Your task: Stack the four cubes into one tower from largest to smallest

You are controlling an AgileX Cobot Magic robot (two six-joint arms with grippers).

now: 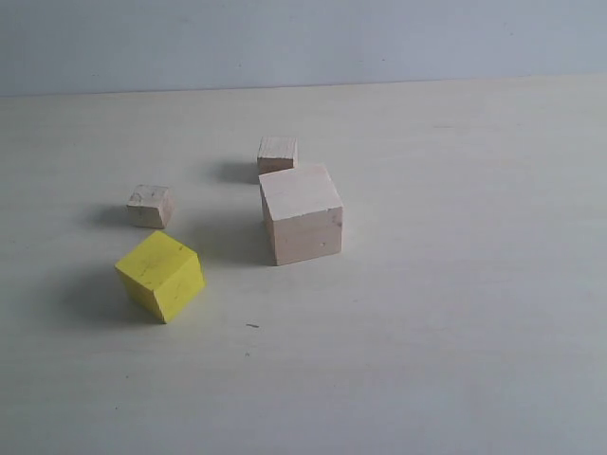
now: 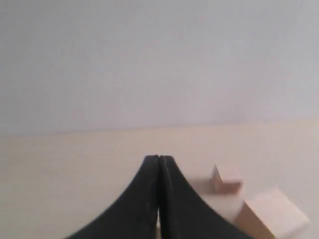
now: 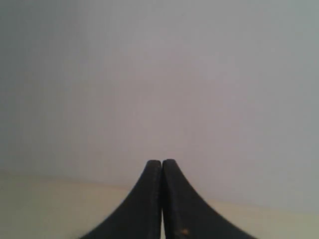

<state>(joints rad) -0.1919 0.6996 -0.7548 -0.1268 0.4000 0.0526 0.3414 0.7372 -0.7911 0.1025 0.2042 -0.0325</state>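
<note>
Partly cropped, blurred: large pale cube [image 2: 271,216] near closed left tool [image 2: 158,159].

Large cube [image 1: 302,216]: high exterior, low left wrist

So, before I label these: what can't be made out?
Exterior view: the large wooden cube hides part of the rear small cube.
Left wrist view: past the left pincer, two cubes blurred, one cut by the frame edge.
Right wrist view: only the right pincer, no cubes.
</note>
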